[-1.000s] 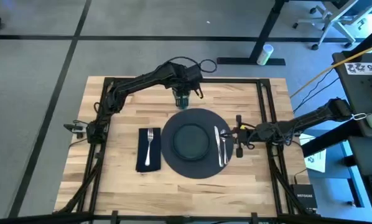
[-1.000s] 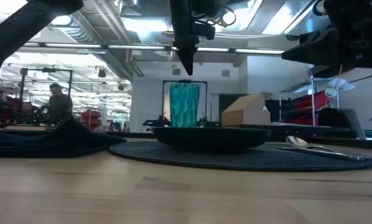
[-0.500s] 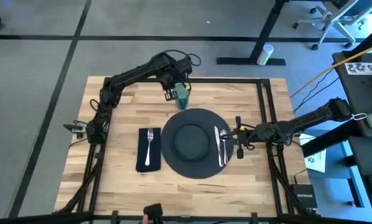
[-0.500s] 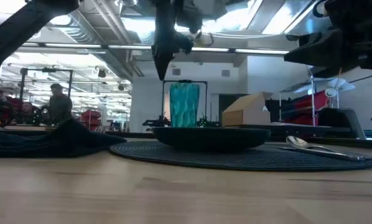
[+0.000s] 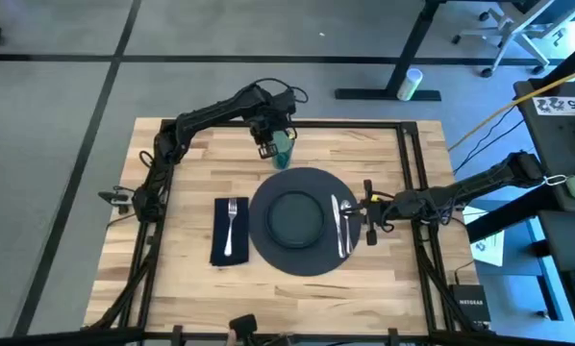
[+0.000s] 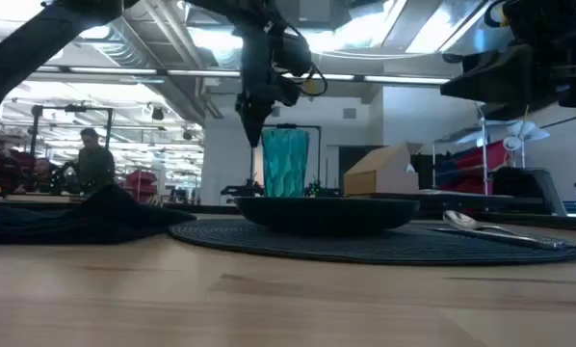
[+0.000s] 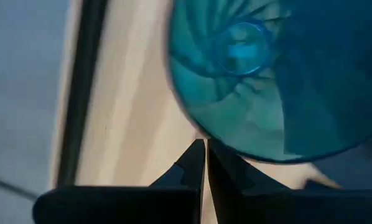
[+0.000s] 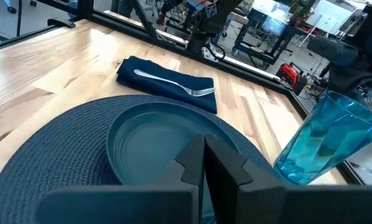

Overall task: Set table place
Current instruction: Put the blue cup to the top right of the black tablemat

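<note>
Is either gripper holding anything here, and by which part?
Nothing is held. The left gripper is shut beside the teal cup; the right gripper is shut and empty.

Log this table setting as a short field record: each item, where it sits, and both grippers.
charger: centre of the table
plate: on the charger
napkin: left of the charger, fork lying on it
knife and spoon: on the charger's right edge
cup: upright, beyond the charger
left gripper: shut, beside the cup, not holding it
right gripper: shut, right of the charger
</note>
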### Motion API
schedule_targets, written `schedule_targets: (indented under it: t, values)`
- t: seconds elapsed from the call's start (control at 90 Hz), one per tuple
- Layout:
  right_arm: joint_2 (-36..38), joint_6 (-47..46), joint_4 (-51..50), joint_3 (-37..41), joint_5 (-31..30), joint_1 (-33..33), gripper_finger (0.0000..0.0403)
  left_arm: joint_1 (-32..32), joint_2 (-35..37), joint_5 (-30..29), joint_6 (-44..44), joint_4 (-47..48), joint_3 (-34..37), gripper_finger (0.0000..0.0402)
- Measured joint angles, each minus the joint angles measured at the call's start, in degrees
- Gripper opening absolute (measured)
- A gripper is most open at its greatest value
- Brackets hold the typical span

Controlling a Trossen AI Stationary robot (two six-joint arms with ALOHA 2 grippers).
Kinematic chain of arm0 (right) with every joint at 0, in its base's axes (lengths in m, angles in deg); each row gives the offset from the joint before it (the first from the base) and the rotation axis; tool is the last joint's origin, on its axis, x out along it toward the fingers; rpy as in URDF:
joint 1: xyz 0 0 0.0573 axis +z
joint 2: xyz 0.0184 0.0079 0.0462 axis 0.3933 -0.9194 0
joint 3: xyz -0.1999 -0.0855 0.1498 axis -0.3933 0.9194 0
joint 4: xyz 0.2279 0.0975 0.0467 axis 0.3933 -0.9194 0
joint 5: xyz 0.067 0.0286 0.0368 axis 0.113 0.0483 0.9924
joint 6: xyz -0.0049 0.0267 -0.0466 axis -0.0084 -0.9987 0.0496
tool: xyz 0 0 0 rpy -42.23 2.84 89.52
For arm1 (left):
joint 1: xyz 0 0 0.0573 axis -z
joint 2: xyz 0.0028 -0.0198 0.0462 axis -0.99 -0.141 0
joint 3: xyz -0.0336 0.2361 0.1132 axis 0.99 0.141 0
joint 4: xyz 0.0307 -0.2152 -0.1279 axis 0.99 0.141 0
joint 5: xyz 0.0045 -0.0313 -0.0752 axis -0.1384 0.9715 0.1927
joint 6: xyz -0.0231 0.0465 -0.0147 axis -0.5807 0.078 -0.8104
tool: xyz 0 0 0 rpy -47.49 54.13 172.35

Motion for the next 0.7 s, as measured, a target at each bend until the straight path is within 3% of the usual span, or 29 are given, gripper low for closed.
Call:
schedule_targets:
  t: [0.544,0.7]
  values:
    - [0.0,0.0,0.2,0.0,0.0,0.0,0.0,0.7,0.0,0.7,0.3,-12.8,5.6,0.0]
    - [0.0,0.0,0.2,0.0,0.0,0.0,0.0,0.8,0.0,3.6,1.0,-15.9,5.6,0.0]
